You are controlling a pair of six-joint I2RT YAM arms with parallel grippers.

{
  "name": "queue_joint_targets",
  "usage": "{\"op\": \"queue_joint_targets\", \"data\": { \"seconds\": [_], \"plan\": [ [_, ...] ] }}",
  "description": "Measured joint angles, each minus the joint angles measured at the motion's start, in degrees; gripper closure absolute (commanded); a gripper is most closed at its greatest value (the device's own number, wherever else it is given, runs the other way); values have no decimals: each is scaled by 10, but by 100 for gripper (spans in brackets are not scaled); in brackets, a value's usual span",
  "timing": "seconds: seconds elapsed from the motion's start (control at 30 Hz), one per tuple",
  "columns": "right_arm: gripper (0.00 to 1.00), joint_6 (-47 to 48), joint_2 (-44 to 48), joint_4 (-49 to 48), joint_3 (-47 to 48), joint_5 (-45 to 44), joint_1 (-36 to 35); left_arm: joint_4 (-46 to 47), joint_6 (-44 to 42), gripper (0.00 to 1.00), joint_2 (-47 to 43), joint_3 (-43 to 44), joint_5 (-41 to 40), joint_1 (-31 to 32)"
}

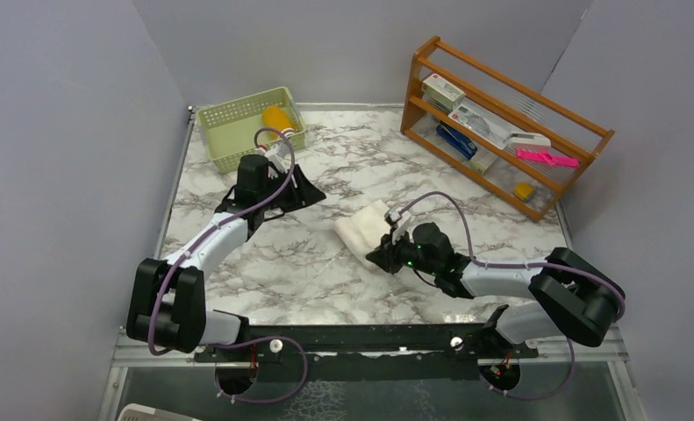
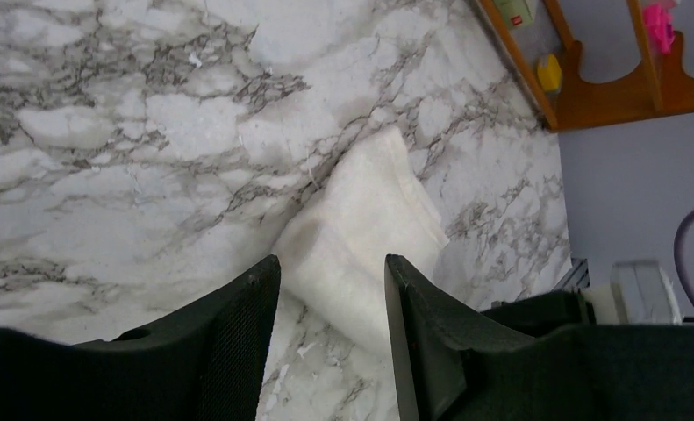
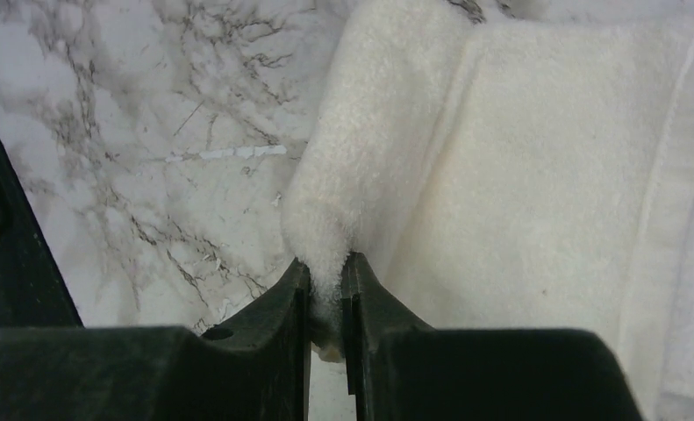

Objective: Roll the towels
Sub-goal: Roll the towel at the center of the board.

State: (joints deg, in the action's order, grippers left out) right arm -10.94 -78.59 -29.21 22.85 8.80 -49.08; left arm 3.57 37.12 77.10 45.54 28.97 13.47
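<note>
Cream towel [image 1: 363, 230] lies folded on the marble bench [image 1: 325, 272]; right jaws pinch its rolled edge, while left jaws stand open near the basket [image 1: 229, 123].

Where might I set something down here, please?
Bare marble tabletop lies between the green slotted plastic basket and the wooden shelf rack, and between the left arm and the cream-white cloth towel. Crowded: the centre, where the right end effector pinches it.
</note>
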Motion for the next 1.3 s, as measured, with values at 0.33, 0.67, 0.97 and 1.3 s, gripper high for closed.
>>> {"op": "queue_joint_targets", "data": {
  "seconds": [0.33, 0.67, 0.97, 1.3],
  "plan": [
    [99, -299, -9, -162, -107, -10, 65, -9, 0, 53, -1, -70, 13, 40],
    [99, -539, -78, -303, -178, -46, 79, 47, 11, 54, 51, -51, 16, 116],
    [99, -678, -132, -357, -187, -64, 79, 83, 11, 48, 149, 0, 17, 177],
    [99, -728, -223, -474, -200, -63, 80, 80, 8, 47, 202, 14, 17, 189]
  ]
}}
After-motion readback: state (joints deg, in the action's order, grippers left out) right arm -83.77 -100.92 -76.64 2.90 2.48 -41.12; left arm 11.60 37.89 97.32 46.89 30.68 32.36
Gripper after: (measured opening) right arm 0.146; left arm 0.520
